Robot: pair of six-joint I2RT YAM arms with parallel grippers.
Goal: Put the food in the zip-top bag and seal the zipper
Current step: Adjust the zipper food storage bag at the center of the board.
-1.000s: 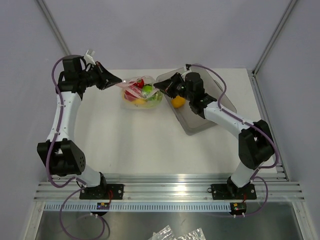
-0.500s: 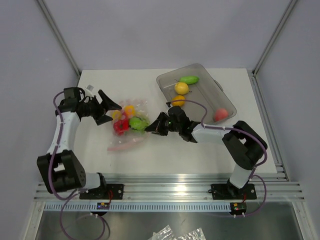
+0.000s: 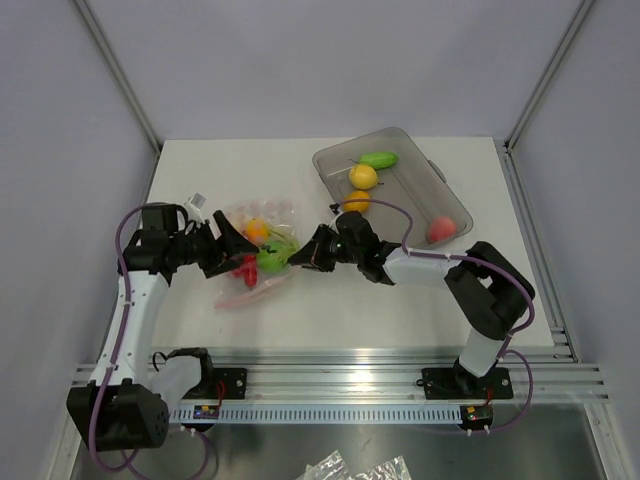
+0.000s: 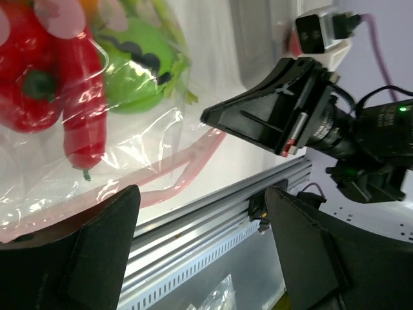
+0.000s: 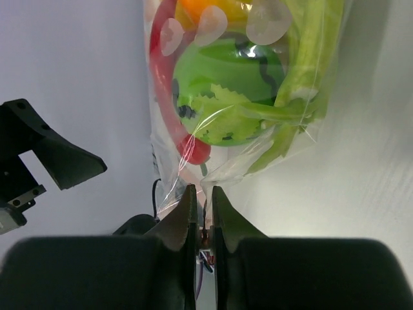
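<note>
The zip-top bag lies on the table left of centre, holding food: an orange piece, a red pepper, a red chilli and a green piece. Its pink-red zipper curves along the near edge, also the zipper in the left wrist view. My left gripper stands open at the bag's left side, its fingers astride nothing. My right gripper is shut on the bag's thin right edge; it shows too as right gripper.
A grey translucent tray stands at the back right with a green piece, a yellow one, an orange one and a pink-red one. The table's metal rail runs along the near edge.
The bag, held up between both grippers at the far side, now lies on the table. My left gripper has let go, opened and moved nearer. The right keeps its hold.
</note>
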